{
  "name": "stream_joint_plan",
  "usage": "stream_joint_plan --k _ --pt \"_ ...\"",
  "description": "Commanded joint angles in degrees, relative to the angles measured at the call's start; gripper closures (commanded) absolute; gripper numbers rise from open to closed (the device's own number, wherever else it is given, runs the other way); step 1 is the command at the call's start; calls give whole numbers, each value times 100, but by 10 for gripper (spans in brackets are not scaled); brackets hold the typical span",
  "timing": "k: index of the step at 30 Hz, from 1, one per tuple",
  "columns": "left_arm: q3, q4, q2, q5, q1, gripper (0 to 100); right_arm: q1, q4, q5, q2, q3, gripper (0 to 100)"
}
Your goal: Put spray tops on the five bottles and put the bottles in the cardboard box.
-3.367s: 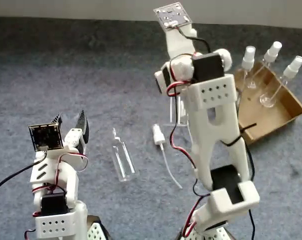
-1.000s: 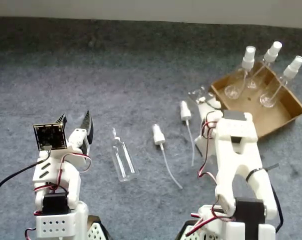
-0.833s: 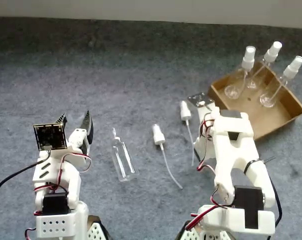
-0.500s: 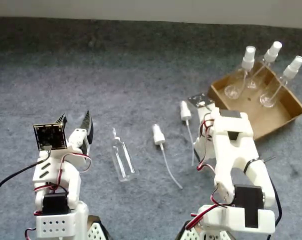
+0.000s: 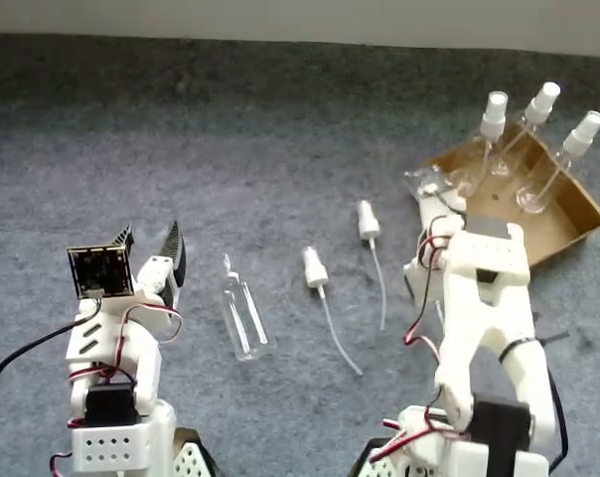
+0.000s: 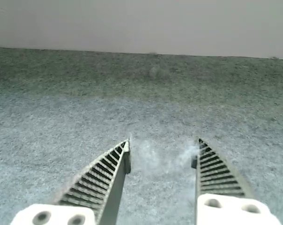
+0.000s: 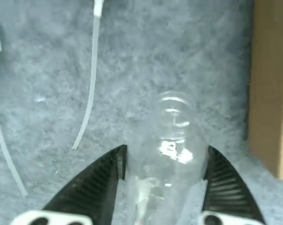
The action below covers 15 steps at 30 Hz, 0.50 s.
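The step in hand looks like the fourth bottle: three capped bottles already stand leaning in the cardboard box, while the right gripper, just beside the box's near corner, has its ribbed fingers closed against the sides of a clear uncapped bottle, whose open neck points away from the wrist. The nearer spray top, with its long dip tube trailing, lies on the carpet a little out from the box, and the second spray top lies farther from the box again. Beyond that a loose bottle rests on its side, also without a top. The left gripper hovers well apart from the box, its jaws spread wide and holding nothing. The next move probably calls for that free gripper to reach down to the loose bottle, while the right one carries the held bottle over to the box. The surface is a grey, nubbly carpet, meeting a plain pale wall on the far side of the box.
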Motion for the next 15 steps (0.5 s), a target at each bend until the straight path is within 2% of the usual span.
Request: stream_joint_plan --k 1,10,15 --pt "-13 -149 -13 -53 479 811 -13 57 -62 -1033 -321 789" --pt "145 -123 -13 -44 1349 811 -251 57 -79 -2826 -101 789" --pt "57 299 -4 -44 1912 811 -251 13 -695 -3635 242 789"
